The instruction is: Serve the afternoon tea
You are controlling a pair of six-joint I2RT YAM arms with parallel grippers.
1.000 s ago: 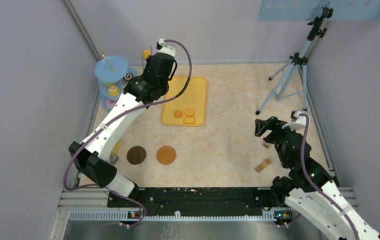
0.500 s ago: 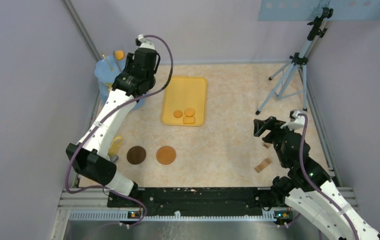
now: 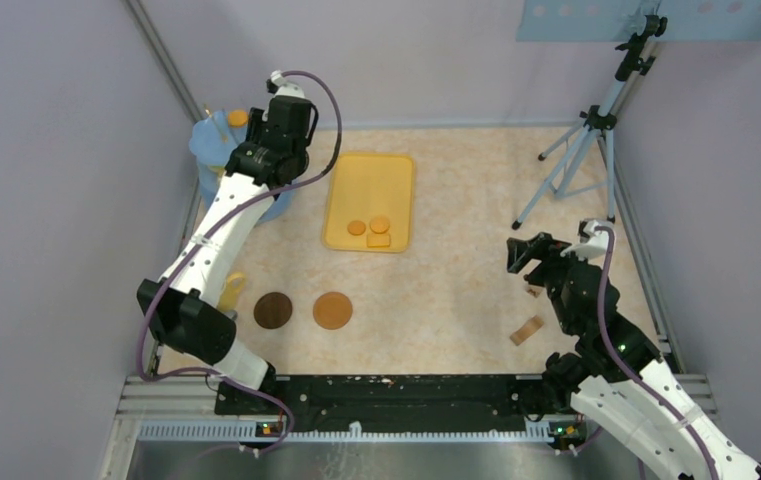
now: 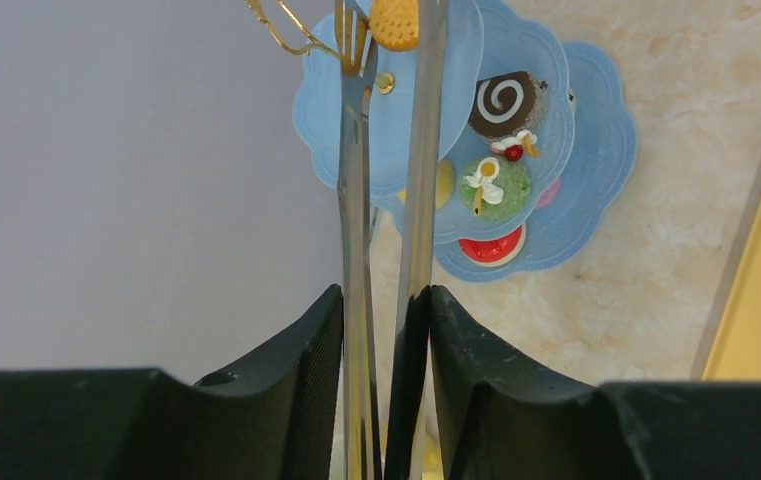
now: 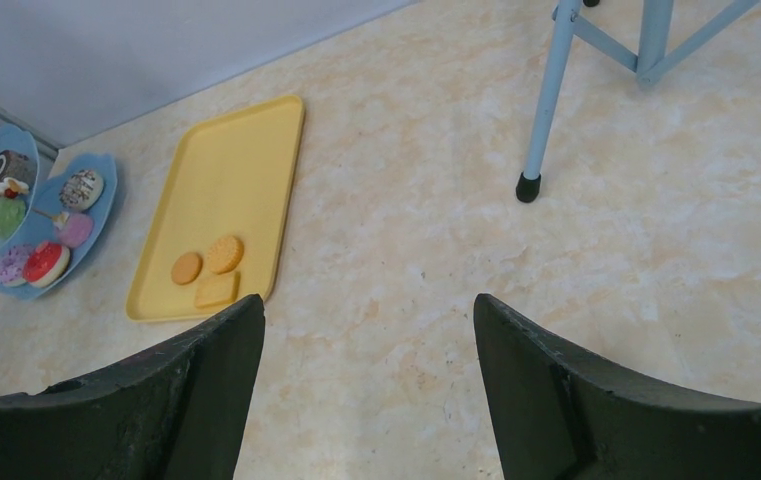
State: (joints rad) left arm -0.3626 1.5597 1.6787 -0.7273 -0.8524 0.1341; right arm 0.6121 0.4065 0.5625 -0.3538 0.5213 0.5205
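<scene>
Hidden: from the top camera the left arm covers much of the blue tiered stand (image 3: 206, 145). The yellow mug (image 3: 233, 290) shows only as a sliver beside the forearm, near left.
Cut off: the tongs (image 4: 422, 180) run up to the top edge of the left wrist view, and the biscuit in their tips is partly out of frame.
Surface: beige marbled tabletop (image 3: 456, 290).
Room: pale lilac walls with metal frame posts; a light-blue tripod (image 3: 581, 150) stands far right.
Left gripper (image 4: 384, 310): fingers pressed onto the two blades of the tongs, squeezing them close together.
Held biscuit (image 4: 394, 22): round, orange, with a dotted face. It is pinched in the tong tips above the stand's top tier, far left.
Stand contents: chocolate swirl roll (image 4: 503, 102), green cake (image 4: 494, 186) with a white flower, red doughnut (image 4: 491, 246).
Yellow tray (image 5: 226, 180): far centre, just right of the stand.
Tray biscuits (image 5: 206, 270): two round and one rectangular, at the tray's near end.
Coasters: a dark brown coaster (image 3: 273, 310) and a lighter brown coaster (image 3: 333, 310), side by side but apart, near left.
Right gripper (image 5: 366, 330): fingers spread wide, nothing between them, over bare table at right.
Wooden block (image 3: 527, 330): on the table, near right.
</scene>
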